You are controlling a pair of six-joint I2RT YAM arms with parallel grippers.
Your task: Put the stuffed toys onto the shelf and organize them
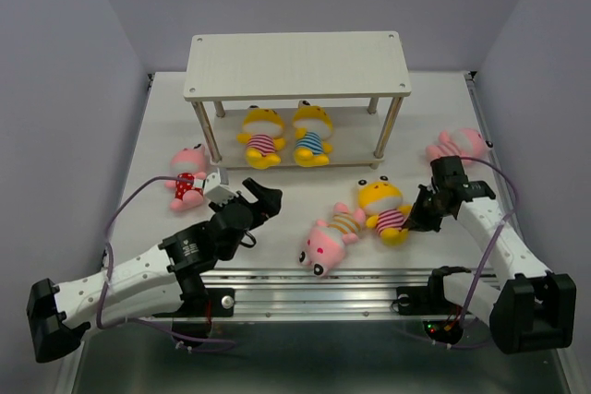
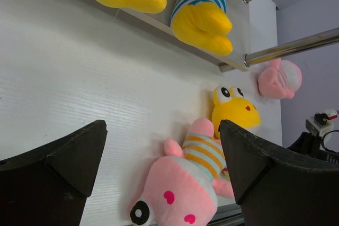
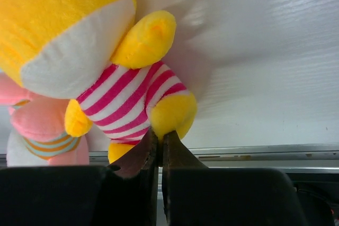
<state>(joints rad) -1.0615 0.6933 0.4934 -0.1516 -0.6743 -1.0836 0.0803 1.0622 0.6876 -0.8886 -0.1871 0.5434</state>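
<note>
The shelf (image 1: 297,65) stands at the back; two yellow toys (image 1: 262,136) (image 1: 312,134) sit on its lower board. A pink red-dotted toy (image 1: 188,175) lies left of it, another pink toy (image 1: 456,145) at the far right. A pink toy in an orange-striped shirt (image 1: 330,237) lies beside a yellow toy in a pink-striped shirt (image 1: 384,208). My right gripper (image 3: 160,138) is shut on that yellow toy's foot (image 3: 169,112). My left gripper (image 2: 161,130) is open and empty, above the table left of the pink striped toy (image 2: 185,189).
A metal rail (image 1: 369,279) runs along the table's near edge, just below the two front toys. The shelf's thin metal legs (image 2: 286,51) stand at its corners. Grey walls close in the left, right and back. A purple cable (image 1: 125,219) loops off the left arm.
</note>
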